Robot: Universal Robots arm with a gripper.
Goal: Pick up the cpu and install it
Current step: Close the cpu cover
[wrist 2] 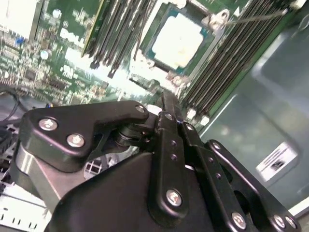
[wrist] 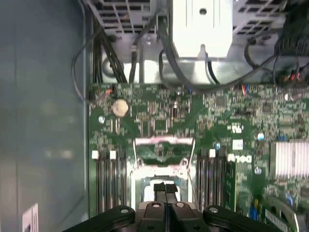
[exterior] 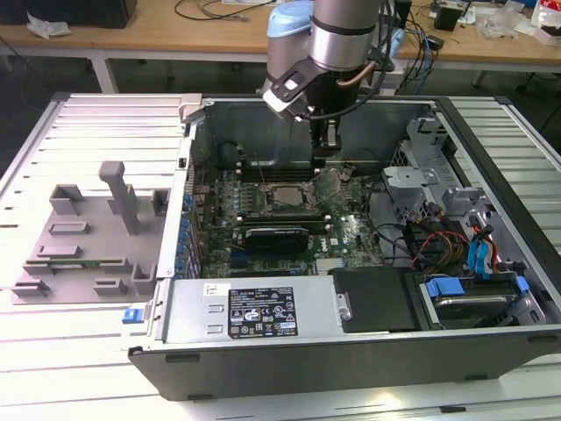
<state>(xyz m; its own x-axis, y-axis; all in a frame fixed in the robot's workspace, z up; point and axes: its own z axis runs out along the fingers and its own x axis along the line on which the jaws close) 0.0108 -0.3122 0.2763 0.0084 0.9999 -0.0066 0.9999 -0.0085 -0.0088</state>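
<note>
Exterior view first. The arm (exterior: 337, 35) stood over the open computer case (exterior: 351, 360), which lay on its side on the table (exterior: 105, 114), lid off. I'd judge that was so the hand could reach straight down to the green board (exterior: 355, 232). The hand (exterior: 326, 145) hung just above that board, near the socket. The cpu (exterior: 279, 198) sat flat inside the black socket frame (exterior: 252, 200), not in the hand. A metal bracket (exterior: 329, 186) stood tipped up at the socket's edge toward the exterior view's right, likely left open so the chip could go in. Well apart, on the exterior view's left, the grey fixture block (exterior: 88, 237) lay on the table.

In the second wrist view, black linkage (wrist 2: 96, 125) crowded the foreground and hid the board beneath it. The 2 fingers (wrist 2: 170, 108) were pressed together with nothing between them that I could make out, so the hand was clenched and carried nothing. Beyond the tips, the cpu (wrist 2: 176, 38) showed pale and shiny, square in its socket, with rows of memory slots (wrist 2: 118, 29) on either side.

In the first wrist view, the hand (wrist: 165, 189) showed its tips meeting along 1 thin seam, at the socket's lower edge in the picture, and they covered only the lower part of the socket. The bracket (wrist: 163, 141) rose just beyond. I couldn't tell whether the tips touched the chip, or whether it was fully seated. The cables (wrist: 169, 67) ran off past the picture's edge.
</note>
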